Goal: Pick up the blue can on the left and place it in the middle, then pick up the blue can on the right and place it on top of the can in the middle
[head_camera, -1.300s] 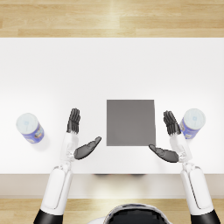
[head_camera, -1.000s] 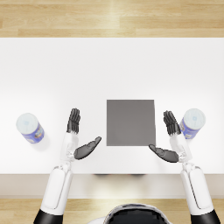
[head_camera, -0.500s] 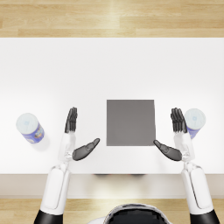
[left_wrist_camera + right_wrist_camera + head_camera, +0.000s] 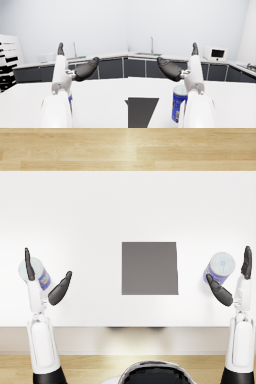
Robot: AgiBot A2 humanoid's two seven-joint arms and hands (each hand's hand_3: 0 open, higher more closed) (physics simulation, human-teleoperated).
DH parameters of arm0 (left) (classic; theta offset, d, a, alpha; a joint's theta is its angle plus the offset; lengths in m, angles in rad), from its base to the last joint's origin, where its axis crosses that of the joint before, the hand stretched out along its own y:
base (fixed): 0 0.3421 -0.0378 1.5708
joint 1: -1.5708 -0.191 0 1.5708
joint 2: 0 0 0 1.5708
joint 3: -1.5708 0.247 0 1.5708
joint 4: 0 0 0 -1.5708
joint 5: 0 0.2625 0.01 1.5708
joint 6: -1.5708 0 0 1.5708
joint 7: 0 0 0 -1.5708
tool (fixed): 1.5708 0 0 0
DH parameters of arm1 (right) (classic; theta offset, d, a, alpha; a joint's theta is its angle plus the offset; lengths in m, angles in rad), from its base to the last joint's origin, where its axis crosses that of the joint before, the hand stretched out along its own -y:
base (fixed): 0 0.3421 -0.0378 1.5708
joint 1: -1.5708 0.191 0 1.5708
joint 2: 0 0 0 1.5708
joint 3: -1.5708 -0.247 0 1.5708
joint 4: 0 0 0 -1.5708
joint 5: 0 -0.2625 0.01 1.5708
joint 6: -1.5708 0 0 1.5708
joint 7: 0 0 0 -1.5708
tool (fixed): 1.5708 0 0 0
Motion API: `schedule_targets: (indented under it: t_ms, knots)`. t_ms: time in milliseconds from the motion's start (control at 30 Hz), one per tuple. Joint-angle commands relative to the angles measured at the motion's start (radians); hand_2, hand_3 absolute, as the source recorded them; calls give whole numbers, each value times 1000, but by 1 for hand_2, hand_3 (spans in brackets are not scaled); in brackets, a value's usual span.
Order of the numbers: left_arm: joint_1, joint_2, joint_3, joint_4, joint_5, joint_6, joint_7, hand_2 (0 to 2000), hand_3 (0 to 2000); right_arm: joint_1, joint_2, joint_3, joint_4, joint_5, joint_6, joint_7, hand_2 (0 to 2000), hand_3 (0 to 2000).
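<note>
Head view: left hand [image 4: 44,280] spread beside left can [image 4: 35,272], holding nothing; right hand [image 4: 234,278] likewise flanking right can [image 4: 220,268]; mat [image 4: 149,268] between, marking the middle. Left wrist: can mostly hidden. Right wrist: fingers apart above can, poised for grasping.

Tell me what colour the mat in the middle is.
Dark grey, plain; the mat shows best in the head view.
</note>
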Motion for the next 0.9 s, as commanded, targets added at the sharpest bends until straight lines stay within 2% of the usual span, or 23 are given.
schedule_targets:
  t_ms: [33,233,367,667,900]
  knots:
    - [-13,5,-67,26,2,0,0,0,0,-10,-3,-11,-30,2,0,0,0,0]
    - [-23,15,-133,104,5,0,0,0,0,-20,-13,-9,-68,5,0,0,0,0]
    - [-24,20,-129,180,5,0,0,0,0,-17,-19,-2,-126,5,0,0,0,0]
    - [-21,32,-104,353,5,0,0,0,0,11,-35,39,-352,6,0,0,0,0]
    - [22,33,-86,508,5,0,0,0,0,46,-50,53,-494,5,0,0,0,0]
